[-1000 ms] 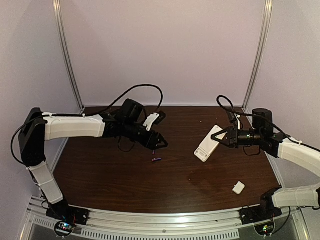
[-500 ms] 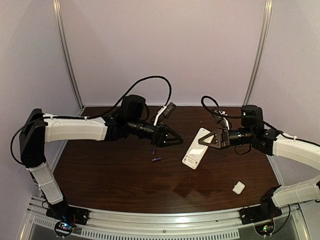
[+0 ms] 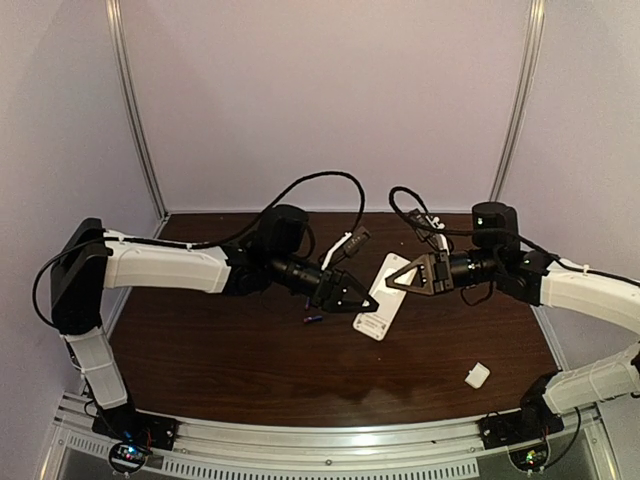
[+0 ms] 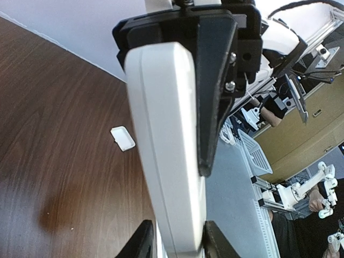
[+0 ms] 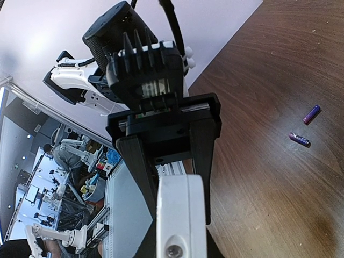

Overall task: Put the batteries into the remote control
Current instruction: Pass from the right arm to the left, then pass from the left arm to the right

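Observation:
The white remote control (image 3: pixel 378 305) hangs tilted above the table centre. My right gripper (image 3: pixel 398 280) is shut on its upper end, and in the right wrist view the remote's end (image 5: pixel 180 226) fills that grip. My left gripper (image 3: pixel 367 301) has its jaws on either side of the lower end (image 4: pixel 161 134). One finger (image 4: pixel 216 242) touches it, while the other finger (image 4: pixel 141 243) stands a sliver off. Two purple-blue batteries (image 5: pixel 311 114) (image 5: pixel 299 140) lie on the wood left of the remote. One of them (image 3: pixel 314 319) lies just below the left gripper.
A small white square cover piece (image 3: pixel 477 375) (image 4: pixel 122 138) lies on the table at the front right. Black cables loop above both wrists (image 3: pixel 330 180). Metal frame posts (image 3: pixel 135 110) and pale walls enclose the dark wooden table (image 3: pixel 250 370).
Both arms moved toward the table centre. The right carried the remote leftward. The left gripper slid over the remote's lower end, and its jaws narrowed around it.

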{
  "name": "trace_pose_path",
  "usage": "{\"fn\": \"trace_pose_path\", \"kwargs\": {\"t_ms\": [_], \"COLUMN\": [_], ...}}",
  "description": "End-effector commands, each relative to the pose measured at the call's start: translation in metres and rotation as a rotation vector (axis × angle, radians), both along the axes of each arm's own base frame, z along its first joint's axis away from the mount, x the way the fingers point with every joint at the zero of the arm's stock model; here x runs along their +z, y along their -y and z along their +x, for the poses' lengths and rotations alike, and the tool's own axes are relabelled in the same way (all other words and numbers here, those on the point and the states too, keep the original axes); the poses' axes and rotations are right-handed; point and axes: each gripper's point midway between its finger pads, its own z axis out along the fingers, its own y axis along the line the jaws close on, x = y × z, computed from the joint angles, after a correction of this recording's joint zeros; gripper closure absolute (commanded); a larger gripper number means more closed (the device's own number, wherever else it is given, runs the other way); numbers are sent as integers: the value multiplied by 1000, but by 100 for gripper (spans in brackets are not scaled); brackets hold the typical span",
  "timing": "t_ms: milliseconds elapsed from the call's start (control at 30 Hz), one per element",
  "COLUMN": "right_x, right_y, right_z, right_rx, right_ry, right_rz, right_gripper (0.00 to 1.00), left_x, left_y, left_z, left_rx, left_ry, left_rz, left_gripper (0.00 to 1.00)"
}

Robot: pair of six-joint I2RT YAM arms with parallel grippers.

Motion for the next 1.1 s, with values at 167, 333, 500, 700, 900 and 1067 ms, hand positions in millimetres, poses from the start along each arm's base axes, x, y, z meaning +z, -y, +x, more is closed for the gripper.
{"fn": "trace_pose_path", "kwargs": {"t_ms": [167,333,500,700,900,1067], "right_x": [20,30,38,45,44,36], "right_y": [-5,-3,-2,-5,-8,-6], "right_z": [2,5,6,4,7,13], "right_rx": [7,-42,-68,-61,-66,-99], "right_ry": [62,59,60,68,58,43], "right_rz": [39,108,169,194,190,155], "right_gripper": [73,50,55,63,83,100], "left_x": [24,38,59,62,57,48], "left_y": [5,3,2,5,6,1], "left_z": [-7,-8,-4,3,5,15], "left_rx": [-53,-34,3,41,51,110], "left_ry": [-7,-40,-78,-102,-116,-94], "left_rz": [-111,-190,-290,-310,-299,-255], "left_gripper": [90,97,98,99,99,58]}}
